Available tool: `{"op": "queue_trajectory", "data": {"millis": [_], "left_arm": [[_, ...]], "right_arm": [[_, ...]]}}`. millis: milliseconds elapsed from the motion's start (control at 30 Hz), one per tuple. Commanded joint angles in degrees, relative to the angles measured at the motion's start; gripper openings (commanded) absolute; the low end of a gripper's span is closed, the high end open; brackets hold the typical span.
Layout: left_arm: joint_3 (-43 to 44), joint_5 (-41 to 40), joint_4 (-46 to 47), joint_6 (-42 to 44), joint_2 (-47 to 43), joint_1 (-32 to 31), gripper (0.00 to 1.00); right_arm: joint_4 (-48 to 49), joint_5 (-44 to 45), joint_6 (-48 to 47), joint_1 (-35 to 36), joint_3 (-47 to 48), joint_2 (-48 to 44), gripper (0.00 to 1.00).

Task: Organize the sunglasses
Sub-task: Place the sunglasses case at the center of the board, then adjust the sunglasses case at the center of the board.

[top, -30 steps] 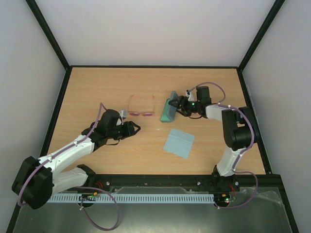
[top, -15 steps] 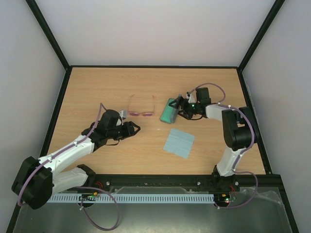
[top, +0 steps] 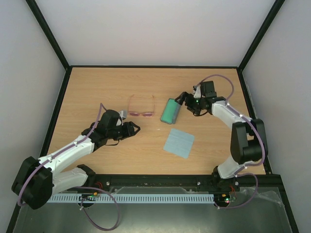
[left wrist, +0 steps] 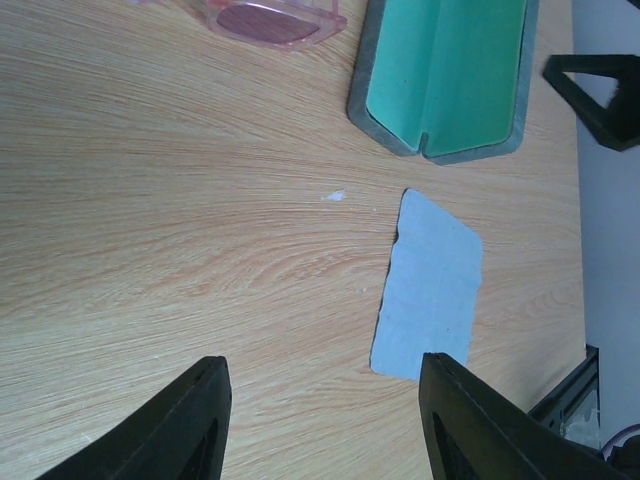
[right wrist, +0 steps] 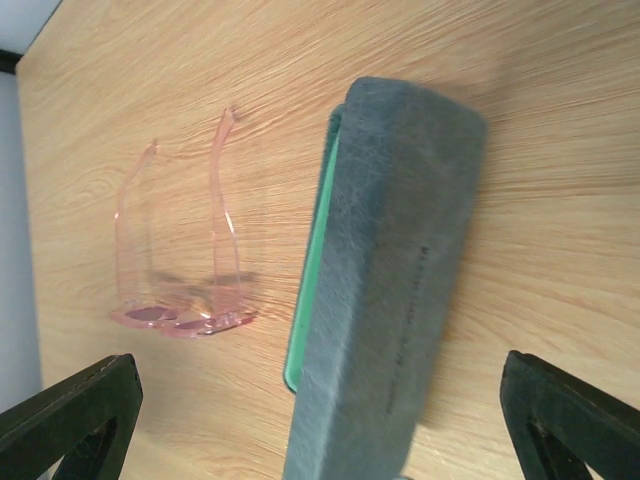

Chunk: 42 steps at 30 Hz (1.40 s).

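The pink-framed sunglasses (top: 141,108) lie unfolded on the table, lenses toward me; they also show in the left wrist view (left wrist: 275,18) and the right wrist view (right wrist: 185,255). The grey-blue case (top: 169,111) lies open just to their right, its green lining (left wrist: 445,70) facing up. My right gripper (top: 188,103) is open and empty, just right of the case and a little apart from it; its wrist view shows the case's grey outside (right wrist: 385,290). My left gripper (top: 133,128) is open and empty, low over bare table, near and left of the sunglasses.
A square light-blue cloth (top: 179,142) lies flat, nearer to me than the case; it also shows in the left wrist view (left wrist: 428,285). Black frame rails edge the wooden table (top: 97,87), with white walls beyond.
My right gripper has drawn back to the right and up from the case. The case now lies flatter with more green lining showing. The left arm and sunglasses have not moved.
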Motion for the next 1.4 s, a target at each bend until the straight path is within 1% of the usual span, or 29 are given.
{"op": "queue_trajectory", "data": {"millis": [0, 100, 133, 233, 300, 367, 400, 500, 600, 700, 767, 900, 1000, 1100, 1267, 1367], "left_arm": [[0.24, -1.1, -2.42, 1.19, -0.05, 0.33, 0.55], [0.22, -1.08, -1.84, 1.48, 0.76, 0.34, 0.55], [0.23, -0.81, -1.43, 1.63, 1.1, 0.4, 0.55], [0.33, -0.43, -0.22, 2.0, 2.57, 0.36, 0.55], [0.22, -0.45, 0.18, 2.26, 3.31, 0.35, 0.55], [-0.02, -0.52, 0.55, 2.35, 3.76, 0.42, 0.55], [-0.13, -0.54, 0.56, 2.37, 3.75, 0.36, 0.55], [-0.46, -0.82, 0.39, 2.36, 3.06, 0.45, 0.55], [-1.06, -1.69, -0.35, 2.58, 1.94, 0.5, 0.55], [-1.77, -1.83, -0.74, 2.48, 0.86, 0.91, 0.55], [-2.1, -1.86, -1.14, 2.38, -0.1, 0.99, 0.55], [-2.47, -2.5, -2.39, 2.41, -2.11, 1.49, 0.55], [-2.57, -2.36, -2.93, 2.54, -2.72, 2.02, 0.55], [-2.59, -2.37, -3.39, 2.75, -3.22, 2.33, 0.55], [-2.75, -2.09, -3.42, 3.02, -3.07, 2.7, 0.55], [-2.94, -2.0, -3.06, 2.99, -2.97, 2.79, 0.55]], "right_arm": [[-11.36, 10.11, -2.06, -0.2, -2.21, -7.58, 1.0], [-13.41, 13.96, -0.88, -0.16, -6.59, -13.22, 0.9], [-13.85, 14.8, -0.34, -0.04, -8.16, -14.93, 0.82], [-14.56, 16.25, 0.82, 1.03, -12.14, -18.99, 0.7], [-14.29, 17.0, 1.68, 3.46, -14.33, -20.98, 0.61], [-13.91, 18.76, 2.68, 8.72, -16.08, -23.04, 0.55], [-13.62, 19.86, 5.0, 11.26, -16.73, -23.73, 0.54], [-12.23, 22.62, 7.7, 19.19, -17.7, -24.87, 0.51], [-12.86, 26.35, 8.71, 25.73, -14.85, -22.6, 0.5], [-13.39, 29.09, 8.81, 29.69, -10.33, -18.11, 0.5], [-12.63, 28.88, 9.01, 31.27, -7.73, -15.18, 0.5], [-11.75, 29.34, 9.18, 32.41, -3.11, -8.36, 0.49], [-12.78, 31.93, 8.71, 32.37, 0.29, -2.8, 0.4], [-14.13, 34.08, 8.73, 32.37, 2.81, 1.38, 0.36], [-18.5, 39.96, 8.07, 31.99, 4.75, 4.32, 0.36], [-19.5, 42.46, 7.42, 30.53, 3.54, 3.7, 0.36]]}}
